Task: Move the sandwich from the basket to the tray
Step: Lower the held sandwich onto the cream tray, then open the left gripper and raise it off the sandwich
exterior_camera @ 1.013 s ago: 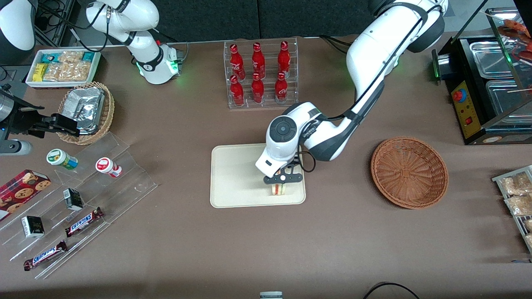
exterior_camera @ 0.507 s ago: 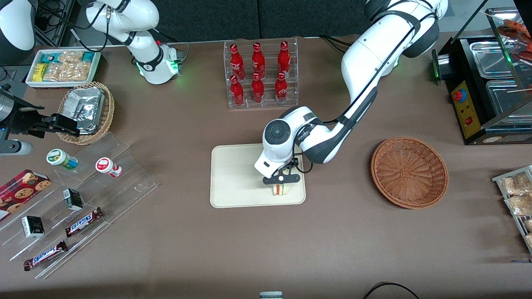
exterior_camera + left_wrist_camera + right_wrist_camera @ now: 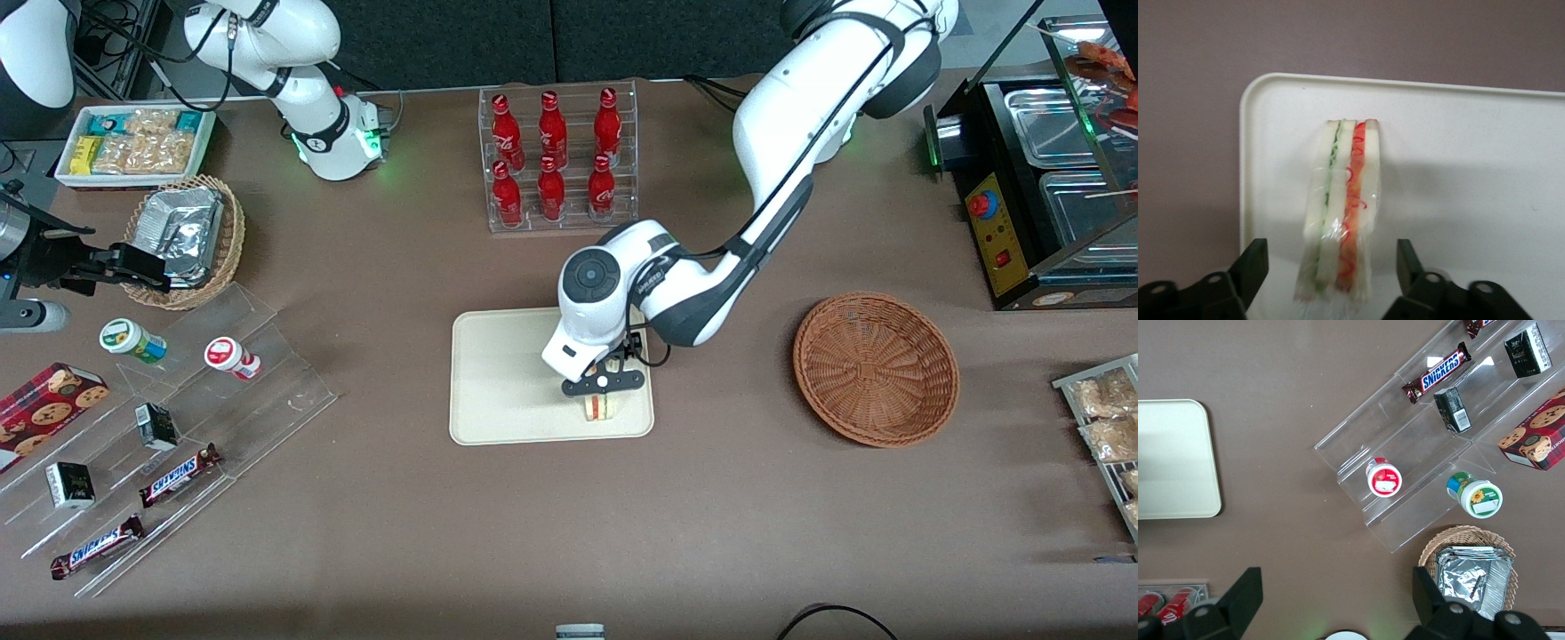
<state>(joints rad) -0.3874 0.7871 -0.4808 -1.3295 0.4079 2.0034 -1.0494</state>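
Gripper fingers spread wide, clear of my sandwich, which stands on the tray beneath.

Six red bottles in a clear rack; Snickers bars on acrylic steps.

The sandwich is wrapped in clear, glossy, crinkled film. The tray is smooth, matt cream plastic. The basket is rough reddish-brown woven wicker. The gripper, above the sandwich with fingers spread either side, is matt black plastic. The table is matt brown.
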